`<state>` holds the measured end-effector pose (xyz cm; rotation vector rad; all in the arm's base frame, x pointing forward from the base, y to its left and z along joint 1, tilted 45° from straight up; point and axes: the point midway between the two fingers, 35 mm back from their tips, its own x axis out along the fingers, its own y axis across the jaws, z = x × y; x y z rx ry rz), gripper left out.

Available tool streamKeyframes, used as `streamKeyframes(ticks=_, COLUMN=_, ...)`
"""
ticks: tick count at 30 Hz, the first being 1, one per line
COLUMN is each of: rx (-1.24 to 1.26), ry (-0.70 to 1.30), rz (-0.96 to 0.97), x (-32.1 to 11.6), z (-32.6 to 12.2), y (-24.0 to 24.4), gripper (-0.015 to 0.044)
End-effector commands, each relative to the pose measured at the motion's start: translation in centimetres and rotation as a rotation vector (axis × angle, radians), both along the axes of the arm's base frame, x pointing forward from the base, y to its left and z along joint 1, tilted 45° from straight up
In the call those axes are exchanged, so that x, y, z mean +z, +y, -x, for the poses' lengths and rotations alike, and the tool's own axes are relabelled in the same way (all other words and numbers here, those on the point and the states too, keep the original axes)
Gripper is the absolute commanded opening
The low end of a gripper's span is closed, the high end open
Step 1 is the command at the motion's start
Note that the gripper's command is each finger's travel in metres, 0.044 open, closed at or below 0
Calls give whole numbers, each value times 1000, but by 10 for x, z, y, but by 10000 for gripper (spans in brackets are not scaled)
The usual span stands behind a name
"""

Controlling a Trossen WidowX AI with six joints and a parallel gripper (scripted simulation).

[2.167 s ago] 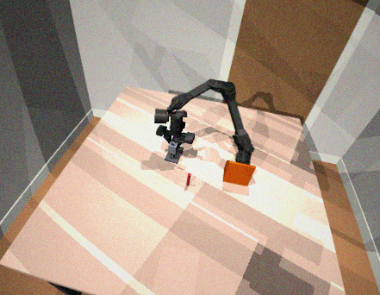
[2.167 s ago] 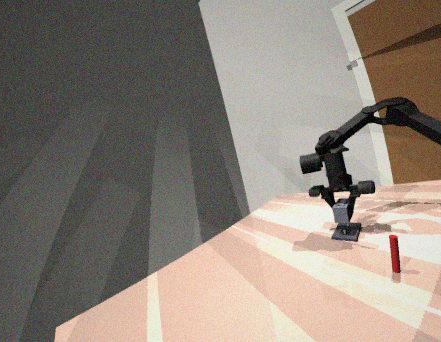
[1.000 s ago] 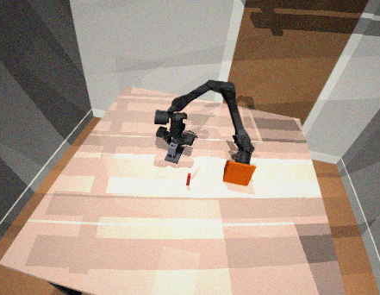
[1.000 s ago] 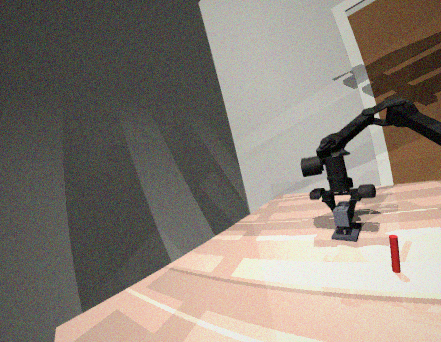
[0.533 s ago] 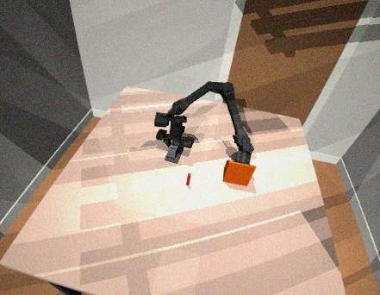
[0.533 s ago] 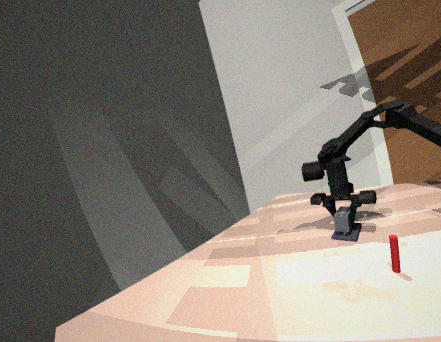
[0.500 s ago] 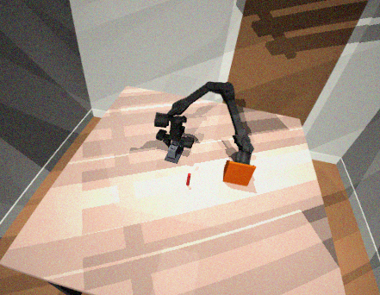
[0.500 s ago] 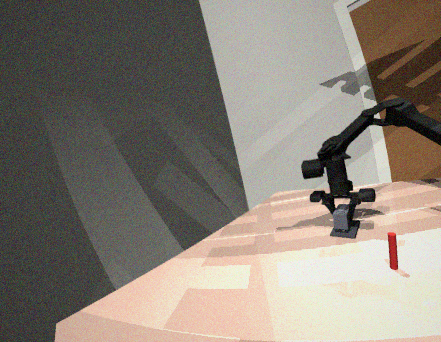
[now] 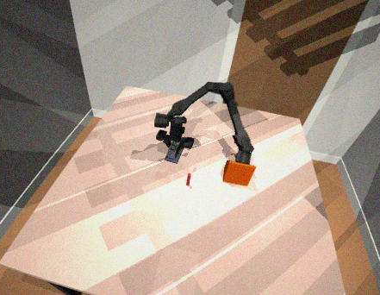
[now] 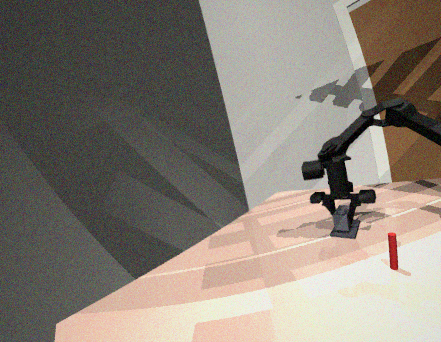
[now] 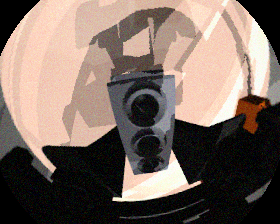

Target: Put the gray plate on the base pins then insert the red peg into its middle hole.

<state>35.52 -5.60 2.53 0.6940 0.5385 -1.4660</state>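
Note:
The gray plate is steeply tilted between my fingers, its row of holes facing the wrist camera. My gripper is shut on it, just over the dark base. The plate's lower end is at or just above the base; I cannot tell whether they touch. The base's pins are hidden by the plate and fingers. The red peg stands upright on the table, apart from the base and nearer the front; I do not see it in the wrist view.
An orange block stands in front of the arm's foot, to the right of the peg in the top view. The pale table carries strong light and shadow bands. Walls stand behind it.

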Motion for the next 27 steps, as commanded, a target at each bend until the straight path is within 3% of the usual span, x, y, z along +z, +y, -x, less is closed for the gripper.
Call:
streamKeyframes(ticks=1, rx=-1, ry=-2, rz=0, x=0, z=0, y=0, gripper=184)
streamKeyframes(ticks=11, rx=-1, ry=-2, rz=0, x=0, z=0, y=0, gripper=440)
streamKeyframes(ticks=15, rx=0, ry=-1, rz=-3, x=7, z=-2, y=8, gripper=440)
streamKeyframes(ticks=22, rx=3, ry=8, rz=-2, x=80, z=5, y=82, gripper=440)
streamKeyframes(ticks=27, rx=3, ry=8, rz=-1, x=81, z=3, y=85, gripper=440)
